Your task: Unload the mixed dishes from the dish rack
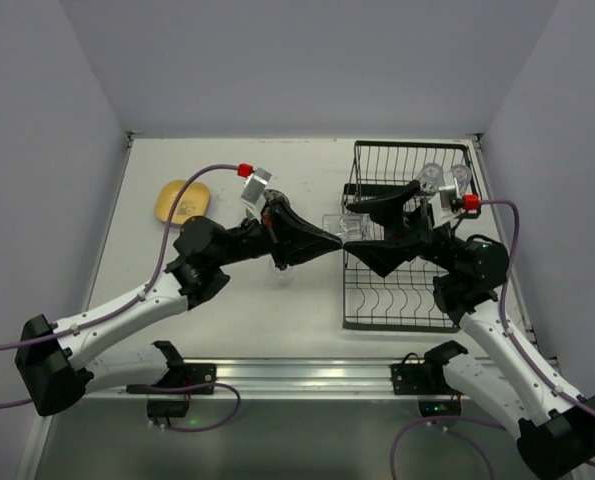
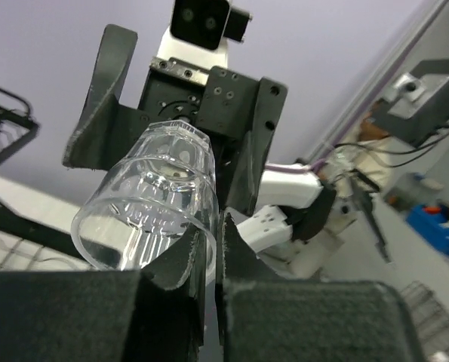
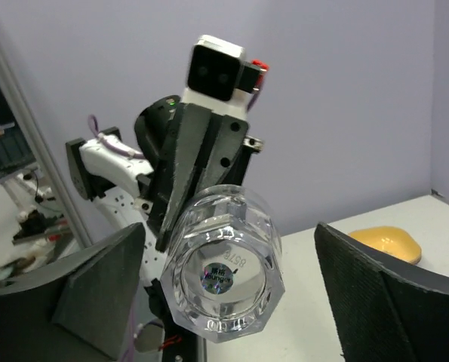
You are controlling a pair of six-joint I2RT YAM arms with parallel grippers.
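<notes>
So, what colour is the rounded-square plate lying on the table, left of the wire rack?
Yellow. The rounded-square plate shows best in the top external view.

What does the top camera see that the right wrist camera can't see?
Only the top view shows the black dish rack and two more glasses in it. Only the right wrist view shows the round sticker under the clear glass. Both show that glass pinched by the left pincer, and the yellow plate.

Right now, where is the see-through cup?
In the top view, the clear glass is in mid-air at the dish rack's left edge, its rim pinched by the left gripper, with the open right gripper around its base.
</notes>
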